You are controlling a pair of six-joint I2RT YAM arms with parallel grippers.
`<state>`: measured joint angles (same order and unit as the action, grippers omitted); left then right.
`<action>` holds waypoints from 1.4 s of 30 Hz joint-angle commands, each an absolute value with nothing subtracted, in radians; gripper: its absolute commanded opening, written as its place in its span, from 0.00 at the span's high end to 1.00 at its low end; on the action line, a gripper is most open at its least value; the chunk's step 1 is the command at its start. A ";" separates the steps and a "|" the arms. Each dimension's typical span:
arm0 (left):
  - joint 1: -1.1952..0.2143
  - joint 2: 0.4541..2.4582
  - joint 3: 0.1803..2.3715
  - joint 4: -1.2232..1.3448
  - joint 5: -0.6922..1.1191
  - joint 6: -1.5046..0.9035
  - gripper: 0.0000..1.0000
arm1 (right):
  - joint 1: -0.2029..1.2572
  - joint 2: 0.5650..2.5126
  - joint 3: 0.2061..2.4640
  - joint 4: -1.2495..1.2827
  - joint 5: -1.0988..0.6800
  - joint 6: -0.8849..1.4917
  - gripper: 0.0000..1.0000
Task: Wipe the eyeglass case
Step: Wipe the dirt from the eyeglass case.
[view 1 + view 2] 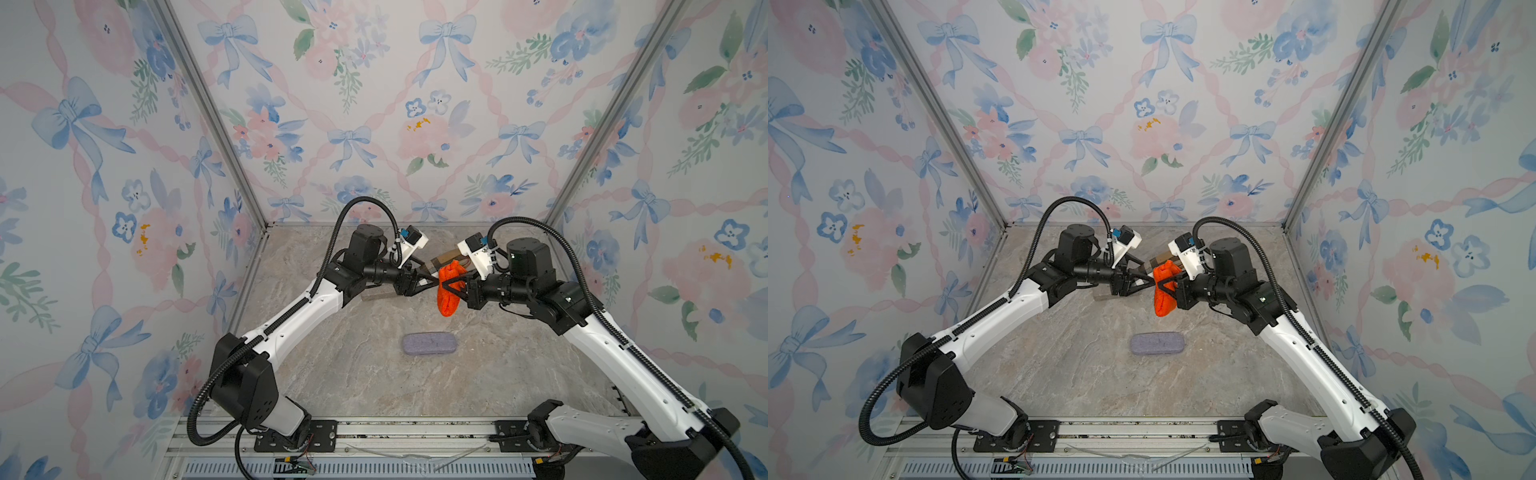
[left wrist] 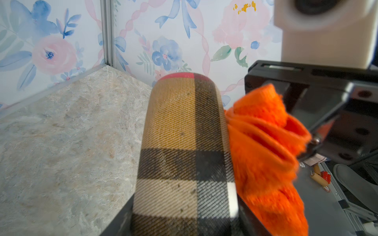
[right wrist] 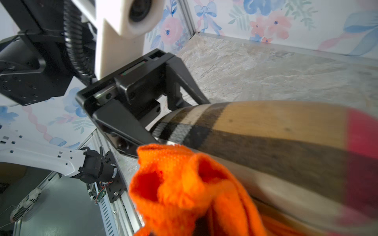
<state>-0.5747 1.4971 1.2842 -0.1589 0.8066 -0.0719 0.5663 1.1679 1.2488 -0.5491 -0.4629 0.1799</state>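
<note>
Above the bench [image 1: 353, 386], the checked case [image 2: 184, 143] gripped by the left pincer [image 1: 430, 277] could be knocked loose if the right pincer's [image 1: 444, 286] pinched cloth [image 2: 266, 153] is pushed hard.

The left arm [image 1: 286, 322] and right arm [image 1: 606, 355] share white link shells, black joints, ribbed black cable conduits [image 1: 365, 200] and white camera mounts [image 1: 415, 242].

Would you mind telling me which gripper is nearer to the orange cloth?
Right. The right gripper is shut on the cloth; the left gripper holds the plaid case, which touches the cloth's side.
</note>
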 commanded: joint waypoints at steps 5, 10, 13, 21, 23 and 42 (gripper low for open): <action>-0.629 1.473 1.276 -0.209 0.995 0.007 0.69 | 0.370 1.196 1.283 -0.488 -0.432 0.172 1.00; -0.629 1.436 1.249 -0.235 0.999 0.024 0.69 | 0.218 1.191 1.301 -0.561 -0.457 0.163 1.00; -0.628 1.415 1.236 -0.276 0.955 0.054 0.69 | 0.215 1.158 1.317 -0.576 -0.461 0.180 1.00; -0.747 1.369 1.212 -0.312 0.367 0.296 0.71 | 0.213 1.121 1.458 -0.663 -0.498 0.227 1.00; -0.841 1.373 1.196 -0.280 0.126 0.429 0.72 | 0.212 1.133 1.509 -0.675 -0.529 0.249 1.00; -1.034 1.301 0.932 0.247 -0.294 0.980 0.71 | 0.363 1.290 1.261 -0.213 -0.802 0.736 1.00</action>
